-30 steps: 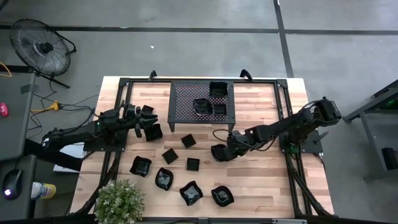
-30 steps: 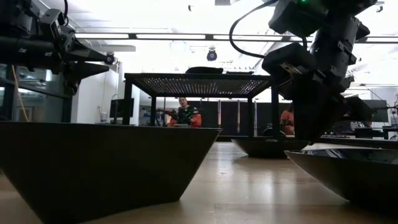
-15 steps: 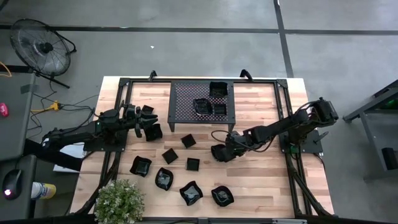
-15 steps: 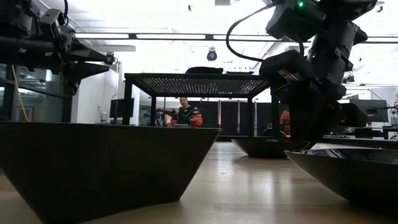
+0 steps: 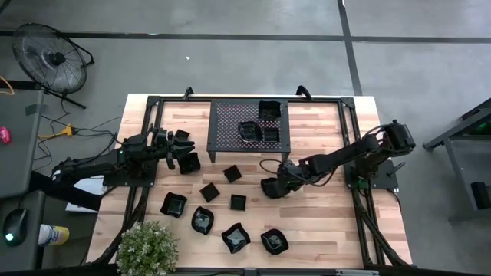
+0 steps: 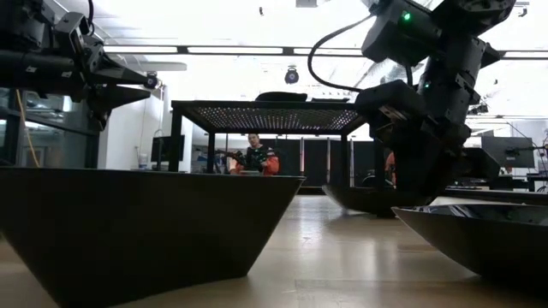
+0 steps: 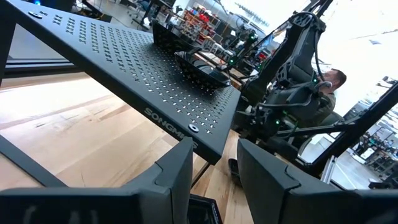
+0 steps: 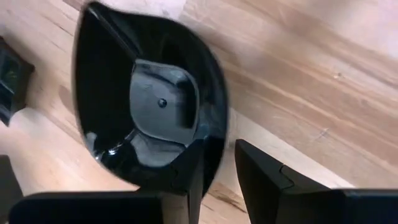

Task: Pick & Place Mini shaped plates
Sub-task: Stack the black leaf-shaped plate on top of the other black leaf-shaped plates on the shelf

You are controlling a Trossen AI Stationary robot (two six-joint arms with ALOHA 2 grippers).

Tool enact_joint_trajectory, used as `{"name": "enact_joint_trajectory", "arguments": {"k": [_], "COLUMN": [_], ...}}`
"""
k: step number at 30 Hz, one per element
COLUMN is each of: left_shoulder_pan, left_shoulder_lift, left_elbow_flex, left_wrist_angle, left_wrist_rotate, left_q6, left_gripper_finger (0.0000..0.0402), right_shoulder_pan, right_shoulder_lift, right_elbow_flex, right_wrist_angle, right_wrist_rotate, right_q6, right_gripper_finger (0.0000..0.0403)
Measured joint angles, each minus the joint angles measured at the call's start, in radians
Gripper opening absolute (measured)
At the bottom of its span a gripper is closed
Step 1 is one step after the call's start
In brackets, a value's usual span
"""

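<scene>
Now glossy black dish (image 8: 146,102), rounded rim, square well

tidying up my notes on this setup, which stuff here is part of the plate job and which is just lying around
Part of the job:
- mini shaped plates on the table
- plates already on the perforated rack
- plate with its rim between the right gripper's open fingers
- left gripper, empty

Just lying about:
- potted plant
- floor fan
</scene>
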Motion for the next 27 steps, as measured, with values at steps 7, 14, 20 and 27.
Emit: {"name": "enact_joint_trajectory", "arguments": {"k": [7,14,20,27], "left_shoulder_pan": [0.000,0.000,0.000,0.000], "left_shoulder_lift": [0.000,0.000,0.000,0.000], "left_elbow_flex": [0.000,0.000,0.000,0.000], "left_wrist_angle": [0.000,0.000,0.000,0.000], "left_wrist_rotate": [0.000,0.000,0.000,0.000], "left_q6": [0.000,0.000,0.000,0.000], "left_gripper_finger": [0.0124,0.0124,0.0124,0.0124], "right_shoulder_pan": [-0.005,-0.005,-0.005,-0.002], "right_shoulder_lift": [0.015,0.015,-0.001,-0.060], "right_elbow_flex": [0.002,0.000,0.000,0.000], "right_wrist_angle": [0.029,0.034,0.040,0.036], "right_wrist_rotate": [0.000,-0.006,-0.004,-0.001], "right_q6": [-0.016,-0.043,-0.089,-0.092], "right_gripper_finger": [0.0087,0.0063,0.0005,0.0003]}}
